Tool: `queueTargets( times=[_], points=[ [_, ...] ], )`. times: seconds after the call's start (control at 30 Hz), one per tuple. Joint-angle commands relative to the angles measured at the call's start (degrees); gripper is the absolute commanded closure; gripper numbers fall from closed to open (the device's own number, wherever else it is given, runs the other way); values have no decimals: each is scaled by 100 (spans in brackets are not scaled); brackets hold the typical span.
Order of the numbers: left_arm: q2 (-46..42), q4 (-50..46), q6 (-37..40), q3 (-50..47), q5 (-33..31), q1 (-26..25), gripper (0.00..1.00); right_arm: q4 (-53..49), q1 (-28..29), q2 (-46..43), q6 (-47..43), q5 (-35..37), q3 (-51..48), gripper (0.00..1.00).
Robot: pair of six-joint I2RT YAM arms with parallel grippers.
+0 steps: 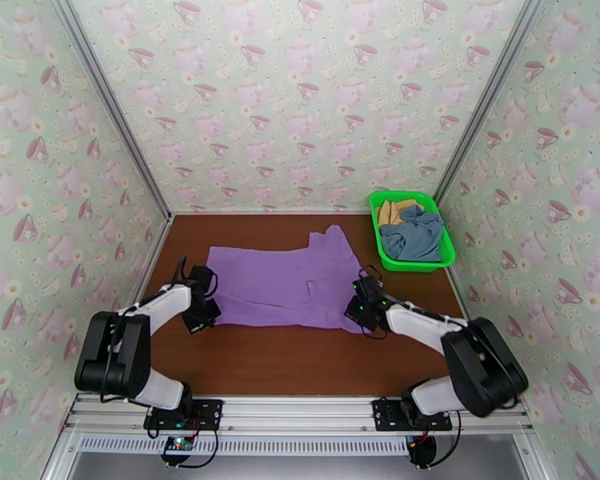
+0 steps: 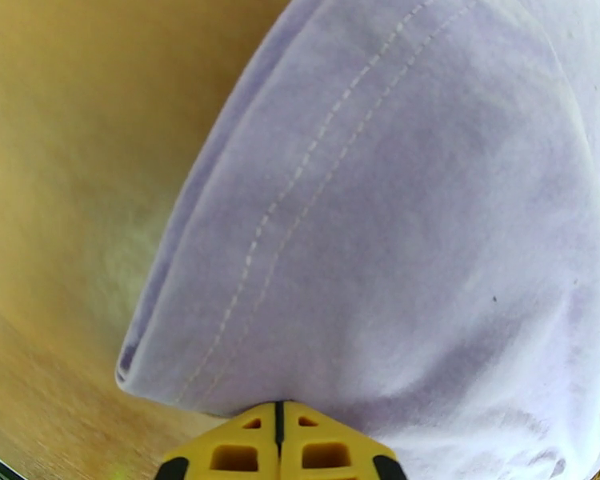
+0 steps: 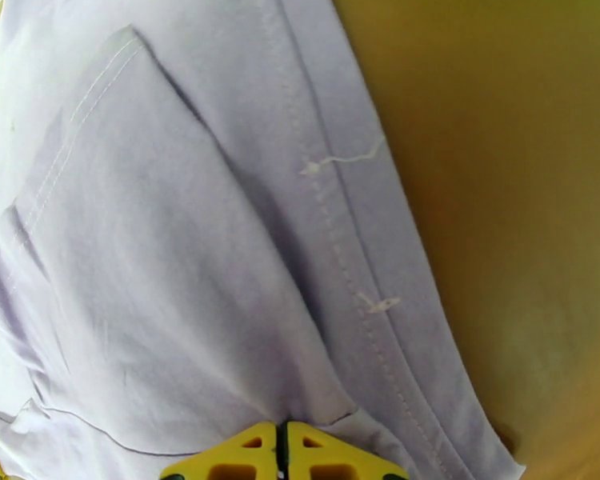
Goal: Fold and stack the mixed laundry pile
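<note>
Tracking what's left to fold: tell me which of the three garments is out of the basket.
The lilac purple garment, spread on the table; the slate blue-grey garment and tan-yellow garment sit bunched in the green basket.

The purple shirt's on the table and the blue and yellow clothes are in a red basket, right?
No, the basket is green, as the top view shows. The purple shirt, blue cloth and yellow cloth are where you say.

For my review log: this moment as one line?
left claw: shut on lilac garment | right claw: shut on lilac garment | blue-grey garment, tan garment: in green basket
</note>
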Motion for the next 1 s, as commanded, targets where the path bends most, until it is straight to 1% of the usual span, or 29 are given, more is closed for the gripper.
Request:
queueTargets(
  times=[0.0,0.1,0.17,0.23,0.3,0.33,0.37,0.43,0.53,0.63,0.67,0.8,0.9,0.97],
  points=[
    [44,-396,-152,-453,196,-86,100,-978,-1,-362,782,-155,-738,89],
    [-105,-418,-165,-553,202,-121,99,-1413,-1,-1150,1177,23,-903,89],
    [-204,-462,-183,-611,159,-121,97,-1979,-1,-1714,1398,414,-834,89],
    [-286,-532,-195,-637,114,-121,92,-2786,-1,-2222,1542,1019,-626,88],
    [-370,-563,-216,-657,95,-118,86,-3304,-10,-2645,1548,1483,-482,86],
    [-409,-588,-236,-648,81,-119,83,-3524,-10,-2886,1538,1653,-411,85],
    [-450,-613,-264,-629,75,-119,80,-3646,-9,-3034,1514,1784,-367,80],
    [-529,-671,-310,-583,66,-118,74,-3740,-14,-3121,1423,1912,-300,76],
    [-701,-872,-339,-424,81,-125,64,-3588,-12,-2994,965,1912,-152,72],
    [-1052,-1233,-345,-129,119,-152,51,-3480,-15,-2775,223,1921,190,69],
    [-1206,-1415,-330,55,95,-171,46,-3471,-14,-2552,-113,1924,355,68],
    [-1622,-2180,-188,1002,-200,-170,31,-3380,-11,-2241,-1416,1717,1031,64],
    [-1437,-2550,74,2034,-591,-123,24,-3097,-10,-2022,-2338,1221,1459,54],
    [-1014,-2541,298,2613,-575,-30,29,-2927,-10,-1791,-2710,964,1717,53]
  ],
)
